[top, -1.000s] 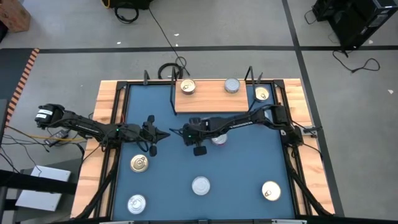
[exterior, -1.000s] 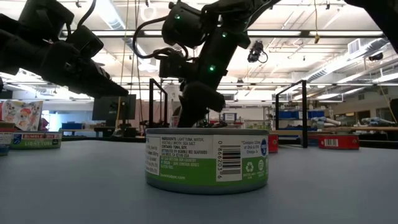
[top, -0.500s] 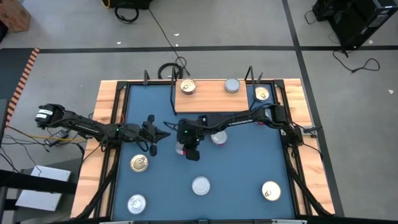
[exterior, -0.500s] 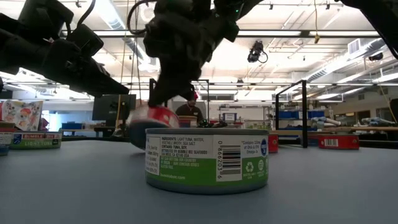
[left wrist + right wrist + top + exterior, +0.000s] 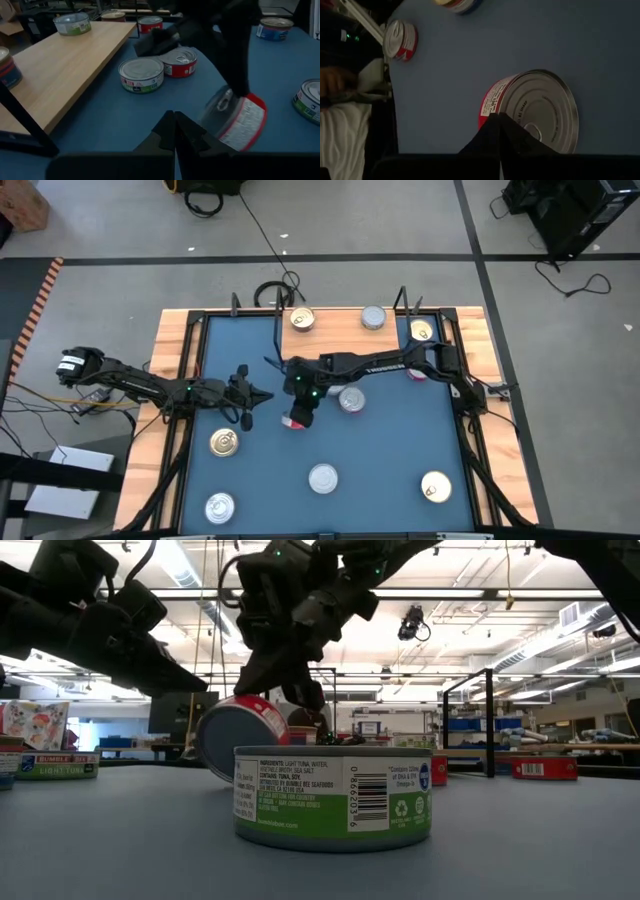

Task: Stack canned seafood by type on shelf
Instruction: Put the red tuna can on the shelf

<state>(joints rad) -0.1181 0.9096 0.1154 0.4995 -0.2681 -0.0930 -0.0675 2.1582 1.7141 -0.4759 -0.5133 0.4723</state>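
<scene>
My right gripper [image 5: 298, 408] is shut on a red-sided, silver-lidded tin [image 5: 293, 420] over the middle of the blue table, left of a silver-lidded tin [image 5: 351, 399]. The held tin [image 5: 238, 737] stands tilted on edge. My left gripper [image 5: 264, 395] waits shut with nothing in it, just left of the held tin [image 5: 235, 120]. The shelf [image 5: 335, 338] lies at the far edge with a gold-lidded tin [image 5: 302, 319] and a silver-lidded tin [image 5: 373, 317] resting flat on it. Other tins rest on the table: gold [image 5: 224, 442], silver [image 5: 219, 506], silver [image 5: 322, 477], gold [image 5: 435, 487]. My right gripper pinches the red-sided tin at the edge of its lid [image 5: 506, 116], close to the pull tab [image 5: 532, 131], between its two shut fingers. The fingers slant down from the table's right. The tin hangs tipped on edge; I cannot tell whether its lower edge touches the table.
A gold-lidded tin [image 5: 421, 331] sits just right of the shelf. The black wire uprights [image 5: 279, 330] stand at the shelf's ends. A green-labelled tin [image 5: 333, 798] stands close in the low view. The wooden rim [image 5: 172, 360] borders the table. Open blue surface lies near the front centre.
My right gripper has risen, gone a little toward the table's left and rolled strongly at the wrist. The red-sided tin has come up with it from behind the green-labelled tin and tipped from lying flat onto its edge.
</scene>
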